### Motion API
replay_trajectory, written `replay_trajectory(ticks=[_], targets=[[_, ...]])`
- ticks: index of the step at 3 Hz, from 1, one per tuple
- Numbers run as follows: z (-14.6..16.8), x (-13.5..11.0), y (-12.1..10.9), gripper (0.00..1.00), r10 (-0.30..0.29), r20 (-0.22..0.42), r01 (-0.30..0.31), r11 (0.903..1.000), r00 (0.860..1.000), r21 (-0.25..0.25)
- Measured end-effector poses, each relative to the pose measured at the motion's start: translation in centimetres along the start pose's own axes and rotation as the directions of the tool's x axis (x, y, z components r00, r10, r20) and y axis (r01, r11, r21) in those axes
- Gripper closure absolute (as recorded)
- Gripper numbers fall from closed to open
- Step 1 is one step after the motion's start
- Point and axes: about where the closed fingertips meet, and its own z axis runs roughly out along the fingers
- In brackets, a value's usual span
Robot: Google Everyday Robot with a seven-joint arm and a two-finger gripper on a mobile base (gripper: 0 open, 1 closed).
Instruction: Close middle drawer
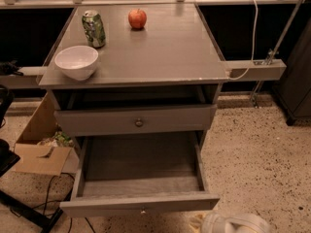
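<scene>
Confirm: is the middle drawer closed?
No, the middle drawer stands pulled far out, with the pincer low at the bottom edge.

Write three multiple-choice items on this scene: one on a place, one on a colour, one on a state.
1. Where is the apple?
A in a drawer
B on the cabinet top
C on the floor

2. What colour is the bowl?
A white
B red
C black

3. The middle drawer is:
A shut
B removed
C pulled out

Answers:
1 B, it sits at the back of the top, right of the can.
2 A, it is plainly white.
3 C, its grey inside shows.

The claw is at the bottom edge, in front of the drawer.
</scene>
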Motion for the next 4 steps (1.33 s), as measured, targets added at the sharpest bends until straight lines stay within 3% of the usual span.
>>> replay_trajectory(ticks=[1, 2, 4], targets=[[6.2, -1.0, 0.9, 1.00, -0.060, 0.041, 0.062, 0.9973, 0.997, -0.040], [7.6, -0.7, 2.3, 1.00, -0.048, 0.054, 0.052, 0.9967, 0.997, -0.063], [11.5, -3.8, 0.4, 1.00, -0.128, 0.166, 0.137, 0.9898, 0.978, -0.041]])
